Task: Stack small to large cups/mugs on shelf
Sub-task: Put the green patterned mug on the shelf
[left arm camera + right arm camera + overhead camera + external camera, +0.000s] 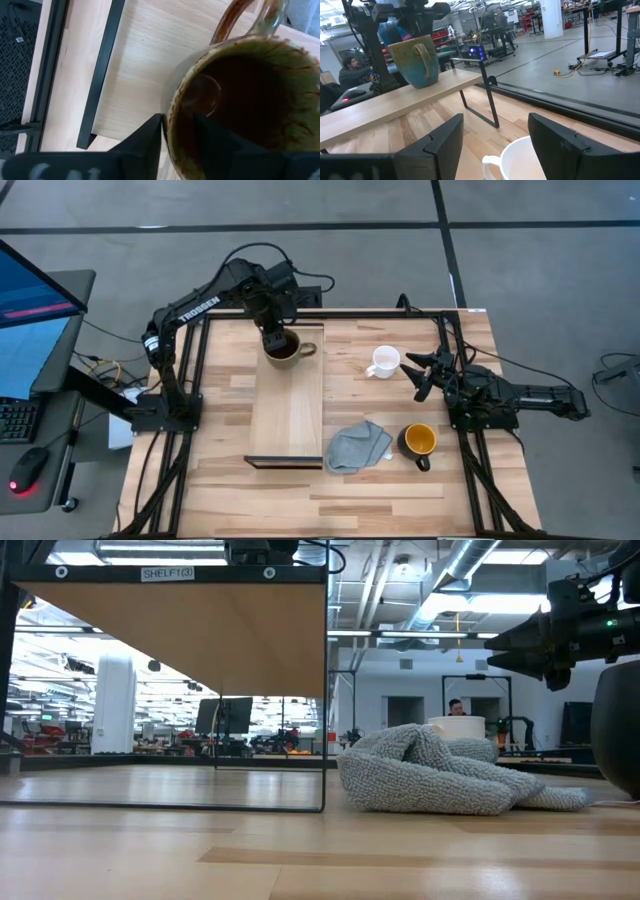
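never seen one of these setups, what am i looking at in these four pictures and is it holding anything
Two dark robot arms work at a wooden table. One camera looks straight down, one sits at table-top height, and one rides on each wrist. The left gripper is partly open around the rim of a brown-olive mug, tilted at the far end of the raised shelf. The right gripper is open, empty, pointing at a small white mug. A black mug with yellow inside and a grey cloth lie on the table.
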`<action>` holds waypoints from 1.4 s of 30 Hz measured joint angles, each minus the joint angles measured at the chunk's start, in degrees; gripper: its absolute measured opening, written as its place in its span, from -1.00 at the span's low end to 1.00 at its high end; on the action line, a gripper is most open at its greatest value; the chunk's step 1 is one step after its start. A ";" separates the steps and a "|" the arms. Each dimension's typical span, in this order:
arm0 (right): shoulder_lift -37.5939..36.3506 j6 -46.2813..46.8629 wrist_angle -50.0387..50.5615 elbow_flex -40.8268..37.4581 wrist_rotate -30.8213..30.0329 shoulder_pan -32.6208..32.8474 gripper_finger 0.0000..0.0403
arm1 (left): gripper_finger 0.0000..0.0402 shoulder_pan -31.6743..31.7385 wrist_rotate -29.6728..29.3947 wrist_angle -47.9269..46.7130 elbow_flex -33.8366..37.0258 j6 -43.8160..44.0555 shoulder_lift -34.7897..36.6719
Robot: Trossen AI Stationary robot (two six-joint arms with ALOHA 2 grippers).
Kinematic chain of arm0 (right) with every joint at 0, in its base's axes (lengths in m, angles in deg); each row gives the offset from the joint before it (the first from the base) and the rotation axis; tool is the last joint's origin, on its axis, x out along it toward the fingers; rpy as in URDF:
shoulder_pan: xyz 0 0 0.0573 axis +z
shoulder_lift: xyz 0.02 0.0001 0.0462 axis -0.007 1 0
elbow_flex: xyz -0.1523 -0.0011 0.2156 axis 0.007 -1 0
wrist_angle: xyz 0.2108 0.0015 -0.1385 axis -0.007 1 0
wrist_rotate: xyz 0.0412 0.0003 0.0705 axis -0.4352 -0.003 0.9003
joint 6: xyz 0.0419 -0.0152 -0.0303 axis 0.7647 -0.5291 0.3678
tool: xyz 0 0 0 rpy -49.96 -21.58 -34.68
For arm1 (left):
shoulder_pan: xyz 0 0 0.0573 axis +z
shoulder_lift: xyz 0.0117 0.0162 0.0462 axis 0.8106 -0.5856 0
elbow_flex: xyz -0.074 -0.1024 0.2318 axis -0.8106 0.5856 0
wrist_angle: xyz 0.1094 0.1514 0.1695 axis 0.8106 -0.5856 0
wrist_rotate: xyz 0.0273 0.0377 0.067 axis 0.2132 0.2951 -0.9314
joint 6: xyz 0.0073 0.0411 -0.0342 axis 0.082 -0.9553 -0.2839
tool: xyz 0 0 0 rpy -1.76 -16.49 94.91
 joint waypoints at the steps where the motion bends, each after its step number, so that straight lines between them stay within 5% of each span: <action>1: 0.00 0.00 0.02 0.00 0.00 0.00 0.21 | -0.46 0.00 -0.03 0.04 0.00 -0.02 0.00; 14: 0.01 0.00 0.01 -0.01 0.00 0.00 0.21 | -0.41 -0.02 -10.55 0.96 0.00 -3.24 0.00; 29: 0.02 -0.02 0.02 -0.02 0.00 0.00 0.21 | -0.41 -0.18 -6.59 0.91 0.00 -2.80 -0.04; 37: 0.02 -0.02 0.00 -0.02 0.00 0.00 0.21 | -0.41 -0.52 1.72 -0.04 -3.24 -2.72 -0.05; 42: 0.01 -0.01 0.00 -0.01 0.00 0.00 0.21 | -0.41 -0.99 -0.86 -0.03 -7.07 -2.68 0.31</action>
